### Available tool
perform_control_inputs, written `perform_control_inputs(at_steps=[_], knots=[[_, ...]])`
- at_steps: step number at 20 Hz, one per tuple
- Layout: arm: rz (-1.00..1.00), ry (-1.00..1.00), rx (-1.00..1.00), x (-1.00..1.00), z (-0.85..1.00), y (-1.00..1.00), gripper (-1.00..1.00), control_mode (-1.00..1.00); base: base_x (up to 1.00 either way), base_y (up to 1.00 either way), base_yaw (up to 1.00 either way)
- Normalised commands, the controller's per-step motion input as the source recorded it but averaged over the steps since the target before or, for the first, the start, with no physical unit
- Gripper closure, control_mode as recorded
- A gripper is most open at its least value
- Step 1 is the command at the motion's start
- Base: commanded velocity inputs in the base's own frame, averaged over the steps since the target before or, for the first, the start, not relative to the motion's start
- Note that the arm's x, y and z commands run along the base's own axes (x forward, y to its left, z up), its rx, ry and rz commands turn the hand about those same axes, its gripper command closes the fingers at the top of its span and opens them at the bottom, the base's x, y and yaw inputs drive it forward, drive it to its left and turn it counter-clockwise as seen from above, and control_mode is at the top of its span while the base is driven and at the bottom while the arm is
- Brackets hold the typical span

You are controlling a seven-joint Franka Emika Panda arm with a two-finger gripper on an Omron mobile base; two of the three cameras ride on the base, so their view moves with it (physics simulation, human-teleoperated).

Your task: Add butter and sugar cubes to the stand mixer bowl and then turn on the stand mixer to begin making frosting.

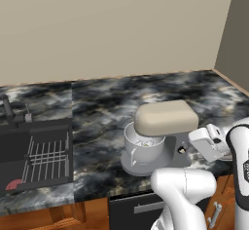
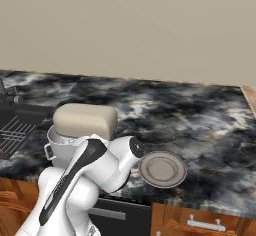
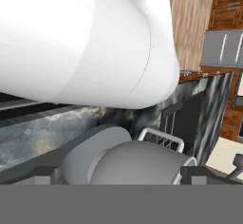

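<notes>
Dark marbled stone covers the desk (image 1: 107,102), which runs beneath a plain beige wall (image 1: 107,24) with wooden cabinet fronts (image 2: 200,222) below it. Near the front edge of the desk stands the stand mixer (image 1: 165,119), with a beige rounded head and a light grey base carrying a small round knob on the side that faces the arm. Under the head sits the stand mixer bowl (image 1: 143,148), a light grey metal cup-shaped bowl with a side handle; something pale lies inside it, too small to identify as butter or sugar. In the right base view a flat round grey plate (image 2: 162,169) rests on the desk just beside the mixer, near the front edge. To the far left a black sink (image 1: 34,156) is sunk into the desk, holding a wire rack and a small red object in its front corner.

The white arm bends low in front of the mixer, and the tool (image 1: 210,141) hangs just beside the mixer's base on the knob side. Its jaws are spread as wide as they go and grip nothing. In the hand view the bowl (image 3: 142,163) lies close below the tool, tipped sideways by the camera's roll, with its handle uppermost and the arm's white link looming above.
</notes>
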Motion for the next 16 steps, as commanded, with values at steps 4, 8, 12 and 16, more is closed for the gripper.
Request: perform_control_inputs(at_steps=[4,8,12,16], knots=[[-0.02,0.00,0.00,0.00,-0.23,0.00,-1.00,-1.00,0.00,0.00,0.00],[-0.01,-0.01,0.00,0.08,-0.12,-0.11,-1.00,-1.00,0.00,0.00,0.00],[-0.01,0.00,0.00,0.16,-0.19,-0.14,-1.00,-1.00,0.00,0.00,0.00],[-0.04,0.00,0.00,0.23,-0.04,0.03,-1.00,-1.00,0.00,0.00,0.00]])
